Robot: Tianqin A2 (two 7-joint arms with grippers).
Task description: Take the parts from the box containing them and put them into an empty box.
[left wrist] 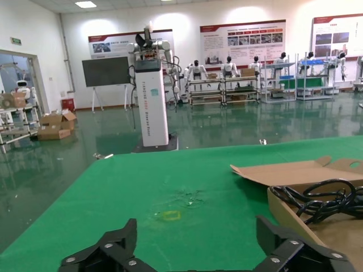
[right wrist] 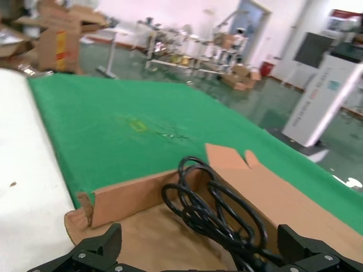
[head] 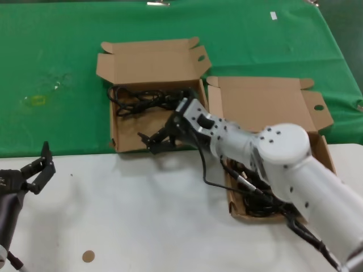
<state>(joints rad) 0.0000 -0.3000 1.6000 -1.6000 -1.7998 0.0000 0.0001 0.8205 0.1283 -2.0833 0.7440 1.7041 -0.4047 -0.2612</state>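
The squarish carton [head: 122,139] on the left holds a bundle of black cords [head: 142,99] along its back. My right gripper [head: 151,141] hangs open and empty over that carton's front part. In the right wrist view [right wrist: 198,246] the cords [right wrist: 215,218] lie just ahead of the spread fingers, on the carton floor. The larger carton [head: 272,105] on the right holds more black cords [head: 255,198], mostly hidden under my right arm. My left gripper [head: 37,169] is open and empty over the white table at the far left, and it also shows in the left wrist view [left wrist: 195,241].
The left carton reaches and the right one straddles the edge where the green cloth [head: 57,62] meets the white table [head: 142,215]. Their lids stand open at the back. A small brown disc [head: 88,256] lies near the table's front. The left carton [left wrist: 295,218] and its cords [left wrist: 320,198] show in the left wrist view.
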